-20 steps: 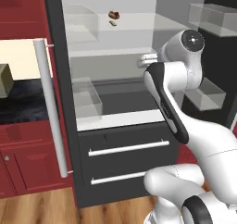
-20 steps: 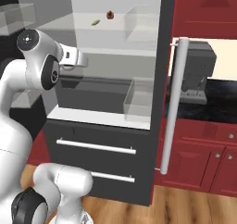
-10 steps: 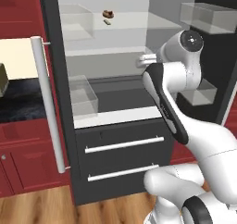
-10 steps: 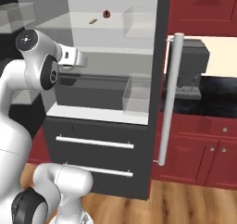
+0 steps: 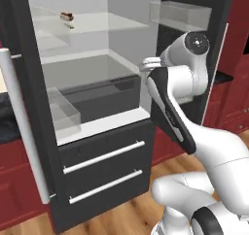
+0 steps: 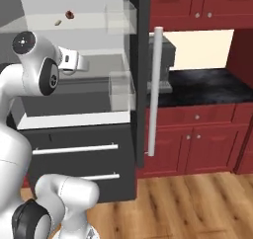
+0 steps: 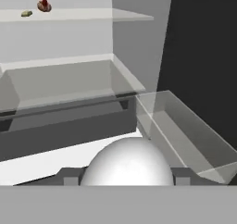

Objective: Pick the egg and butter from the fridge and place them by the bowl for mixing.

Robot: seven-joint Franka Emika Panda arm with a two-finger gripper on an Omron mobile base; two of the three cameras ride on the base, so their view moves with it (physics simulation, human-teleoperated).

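Egg (image 7: pixel 127 162) sat clamped between gripper (image 7: pixel 125 174) fingers, outside fridge (image 6: pixel 140 60). Carry step underway, I'd judge. Next: take to bowl; butter (image 7: pixel 27 13) remained on far shelf.

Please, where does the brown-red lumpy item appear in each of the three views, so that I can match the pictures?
Left base view: the brown-red lumpy item lies at the upper left, on the upper glass shelf.
Right base view: at the upper left, on the same shelf.
Hand view: near the top left corner, again on that shelf.
Shared landmark: the upper glass shelf under it.
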